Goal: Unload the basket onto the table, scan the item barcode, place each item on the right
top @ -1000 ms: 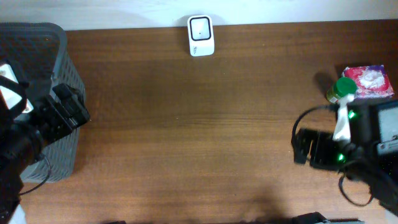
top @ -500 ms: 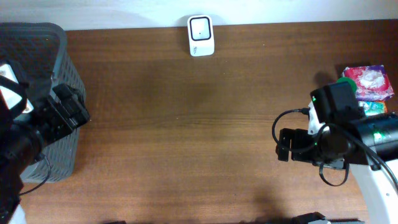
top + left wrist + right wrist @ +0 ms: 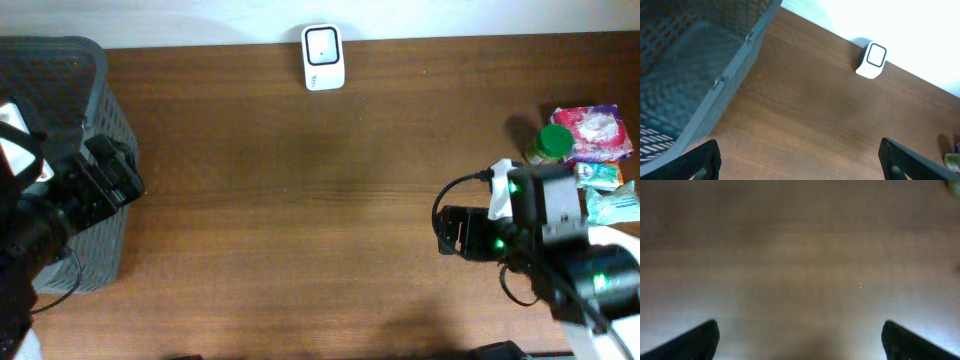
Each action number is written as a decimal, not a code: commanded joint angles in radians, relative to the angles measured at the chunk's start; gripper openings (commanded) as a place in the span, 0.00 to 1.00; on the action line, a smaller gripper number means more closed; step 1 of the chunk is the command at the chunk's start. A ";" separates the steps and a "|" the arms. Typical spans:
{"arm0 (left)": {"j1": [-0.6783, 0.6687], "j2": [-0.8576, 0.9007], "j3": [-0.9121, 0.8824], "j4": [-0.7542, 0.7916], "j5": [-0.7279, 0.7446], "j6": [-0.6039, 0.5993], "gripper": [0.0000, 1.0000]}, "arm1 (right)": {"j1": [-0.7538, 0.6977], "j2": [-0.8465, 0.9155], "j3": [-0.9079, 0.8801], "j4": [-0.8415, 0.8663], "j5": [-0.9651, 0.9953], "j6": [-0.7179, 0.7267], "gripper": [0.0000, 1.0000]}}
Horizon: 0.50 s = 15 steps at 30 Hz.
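The white barcode scanner (image 3: 323, 57) stands at the table's far edge; the left wrist view shows the scanner (image 3: 871, 60) too. The items lie at the right edge: a green-lidded jar (image 3: 549, 143), a pink packet (image 3: 597, 129) and teal packets (image 3: 607, 192). My right gripper (image 3: 446, 232) hangs open over bare wood, left of the items, with nothing between its fingers (image 3: 699, 339). My left gripper (image 3: 122, 180) is open beside the basket and holds nothing. No barcode can be made out on any item.
A grey mesh basket (image 3: 75, 60) fills the far left corner, its rim (image 3: 740, 62) close to my left gripper. Brown wood stretches between the two arms. The right wrist view is blurred.
My right arm has swung: its gripper shifted left and the arm's body moved toward the near edge, uncovering the jar and packets. The left arm has not moved.
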 commanded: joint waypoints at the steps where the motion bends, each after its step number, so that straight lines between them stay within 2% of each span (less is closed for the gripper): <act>1: 0.006 -0.001 -0.001 0.000 0.007 -0.010 0.99 | 0.007 -0.138 -0.175 0.124 -0.003 -0.097 0.99; 9: 0.006 -0.001 -0.001 0.000 0.007 -0.010 0.99 | -0.002 -0.452 -0.511 0.399 -0.002 -0.167 0.99; 15: 0.006 0.000 -0.001 0.000 0.007 -0.010 0.99 | -0.086 -0.667 -0.699 0.549 -0.007 -0.167 0.99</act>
